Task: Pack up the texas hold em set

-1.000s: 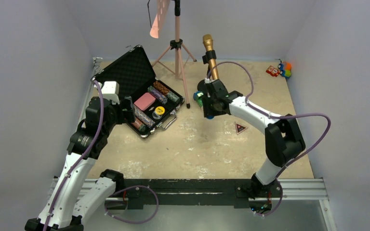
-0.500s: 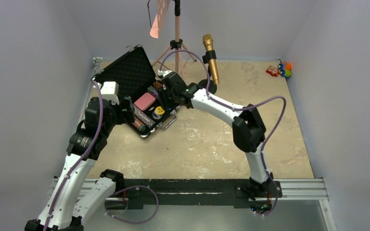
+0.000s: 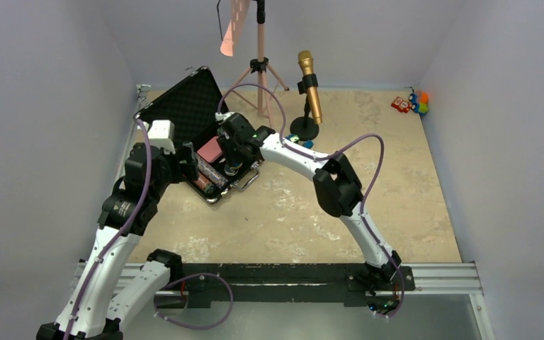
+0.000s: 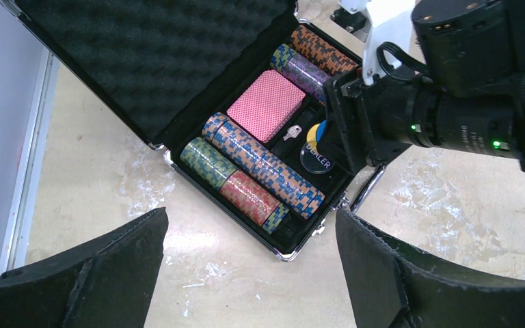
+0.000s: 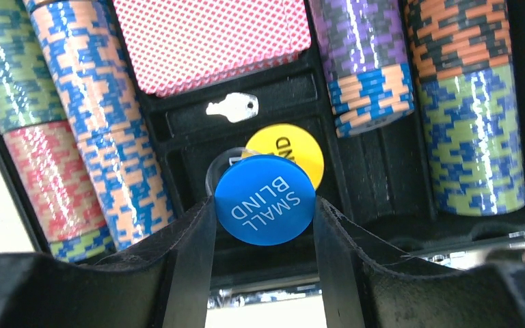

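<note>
The black silver-edged briefcase (image 3: 184, 106) lies open at the back left, foam lid (image 4: 143, 61) raised. It holds chip stacks (image 4: 260, 167), the pink card deck (image 4: 266, 106), a small key (image 5: 231, 106) and the yellow button (image 5: 294, 147). My right gripper (image 5: 265, 212) is shut on the blue SMALL BLIND button (image 5: 265, 199), just above the case's middle compartment, over a clear dealer button (image 4: 318, 158). My left gripper (image 4: 251, 225) is open and empty, above the table at the case's front corner. The triangular button does not show.
A gold microphone (image 3: 307, 85) on its stand and a tripod (image 3: 260, 64) stand behind the case. Small toy blocks (image 3: 411, 103) lie at the back right corner. My right arm (image 3: 336, 185) stretches across the table's middle.
My right arm has swung left from near the microphone to over the open case, bringing the blue button with it. My left arm has not moved.
</note>
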{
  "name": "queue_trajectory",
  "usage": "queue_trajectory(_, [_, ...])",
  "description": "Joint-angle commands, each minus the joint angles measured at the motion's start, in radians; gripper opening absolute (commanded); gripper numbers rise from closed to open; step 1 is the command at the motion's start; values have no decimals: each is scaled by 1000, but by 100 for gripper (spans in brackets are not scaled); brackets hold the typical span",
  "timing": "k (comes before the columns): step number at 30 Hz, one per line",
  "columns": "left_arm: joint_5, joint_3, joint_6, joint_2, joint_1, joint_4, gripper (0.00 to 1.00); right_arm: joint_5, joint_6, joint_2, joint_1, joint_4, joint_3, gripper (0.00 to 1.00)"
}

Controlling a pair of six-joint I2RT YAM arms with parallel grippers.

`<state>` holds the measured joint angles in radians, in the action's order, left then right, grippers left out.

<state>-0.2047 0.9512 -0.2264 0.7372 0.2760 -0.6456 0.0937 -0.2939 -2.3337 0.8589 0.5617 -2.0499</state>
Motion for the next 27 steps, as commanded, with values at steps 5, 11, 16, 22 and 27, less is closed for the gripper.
queue_trajectory(5, [10,-2,-14,-7,-4,36,96,26,27,-88,0,44,-162,25])
queue_trajectory(11, [8,-2,-14,-5,-4,35,96,29,27,-91,1,51,-143,26])
queue_trajectory(16, [8,-2,-14,-4,-4,35,96,29,25,-98,1,56,-144,30])
queue_trajectory(22, [7,-3,-14,-4,-4,36,96,32,30,-99,0,60,-143,46])
queue_trajectory(27, [7,-3,-13,-2,-4,35,96,35,35,-91,1,54,-132,61])
